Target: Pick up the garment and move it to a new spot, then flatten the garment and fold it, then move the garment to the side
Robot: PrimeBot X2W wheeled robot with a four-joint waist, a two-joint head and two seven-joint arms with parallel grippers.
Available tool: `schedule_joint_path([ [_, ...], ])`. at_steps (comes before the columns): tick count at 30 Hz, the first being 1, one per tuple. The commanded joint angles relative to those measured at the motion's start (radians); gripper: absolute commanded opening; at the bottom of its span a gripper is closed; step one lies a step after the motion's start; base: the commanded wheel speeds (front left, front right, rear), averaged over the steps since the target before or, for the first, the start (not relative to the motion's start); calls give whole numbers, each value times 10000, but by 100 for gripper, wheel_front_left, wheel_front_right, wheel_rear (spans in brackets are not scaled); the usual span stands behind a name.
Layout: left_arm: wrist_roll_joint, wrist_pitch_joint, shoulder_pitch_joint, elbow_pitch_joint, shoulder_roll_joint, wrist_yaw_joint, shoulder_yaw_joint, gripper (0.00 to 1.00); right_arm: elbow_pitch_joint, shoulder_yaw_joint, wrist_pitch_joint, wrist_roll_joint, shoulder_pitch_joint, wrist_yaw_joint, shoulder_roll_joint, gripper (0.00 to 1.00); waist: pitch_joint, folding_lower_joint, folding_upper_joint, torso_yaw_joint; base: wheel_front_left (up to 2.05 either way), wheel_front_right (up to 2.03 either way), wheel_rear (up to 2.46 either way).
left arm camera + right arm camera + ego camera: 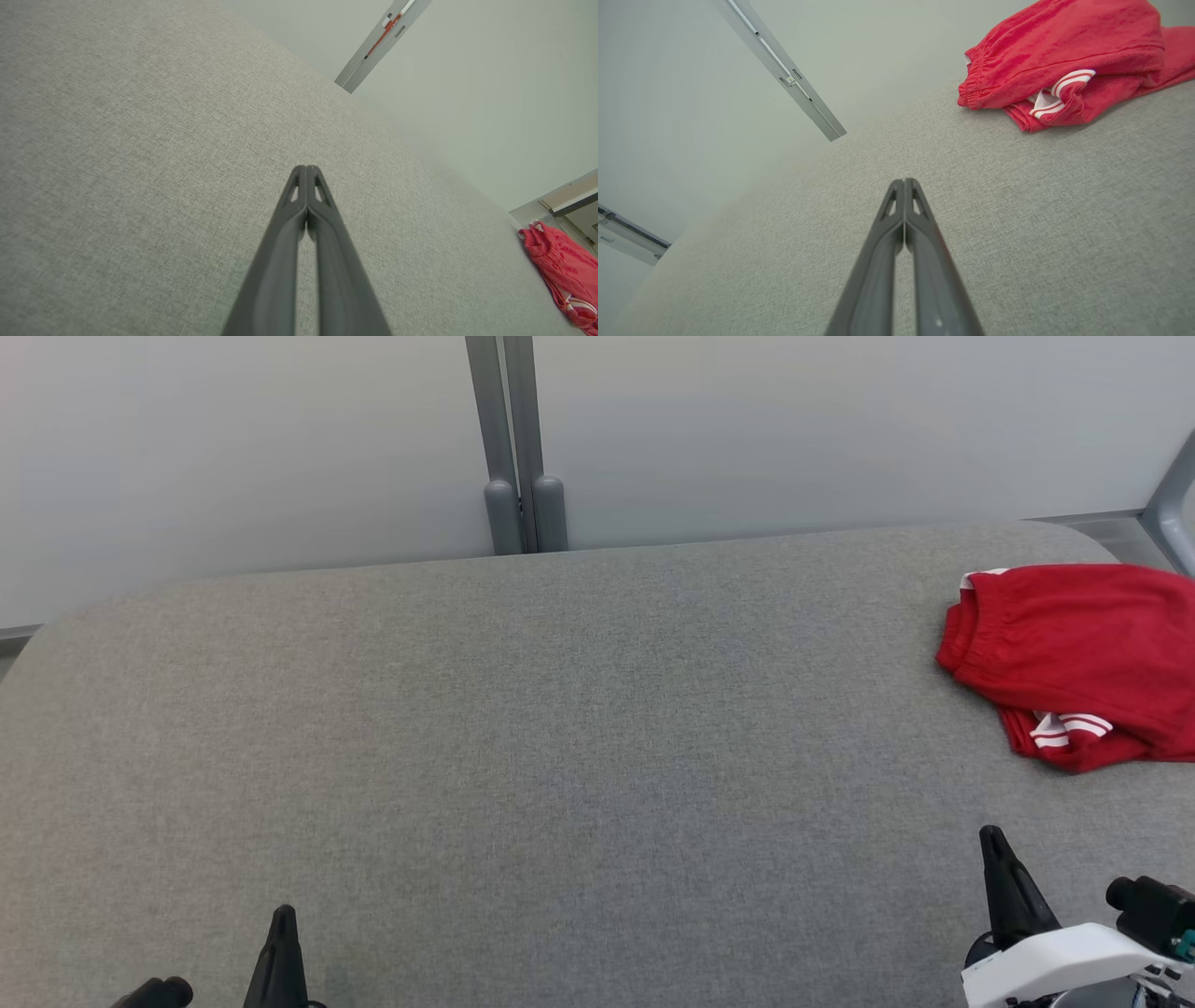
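The garment (pixel 1074 649) is a red piece with white stripes and an elastic waistband, lying crumpled at the far right of the grey table (pixel 523 728). It also appears at the top right of the right wrist view as the garment (pixel 1064 60), and small at the lower right of the left wrist view, garment (pixel 563 270). My right gripper (pixel 991 837) sits low at the right, shut and empty, a short way in front of the garment. My left gripper (pixel 283 915) rests at the lower left, shut with nothing in it, far from the garment. Both pairs of tips meet in the wrist views (pixel 306 169) (pixel 904 182).
The table has rounded far corners and a pale wall behind it. A grey double post (pixel 519 457) stands at the table's far edge, near the middle. Another grey frame bar (pixel 1174 499) rises at the far right, beyond the garment.
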Motion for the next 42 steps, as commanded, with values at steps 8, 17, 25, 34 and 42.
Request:
schedule_joint_path([
  [8,-1308,351,-538,-211,48,-70,157,0,-33,-145,351,1459,-501,-4,21,0,30,0,-1,-6,0,0,0],
  [17,-2418,656,-776,-254,56,-80,248,0,36,-235,651,2673,-709,-4,93,0,62,0,-1,-12,0,0,0],
  [25,-3307,902,-966,-289,62,-94,325,0,92,-311,907,3674,-888,-3,151,0,91,0,-1,-17,0,0,0],
  [34,-4282,1168,-1168,-327,71,-104,410,0,152,-395,1168,4718,-1069,-4,211,0,123,0,-1,-24,0,0,0],
  [42,-5041,1390,-1337,-355,77,-115,478,0,203,-464,1391,5577,-1221,-4,264,0,152,0,-1,-29,0,0,0],
])
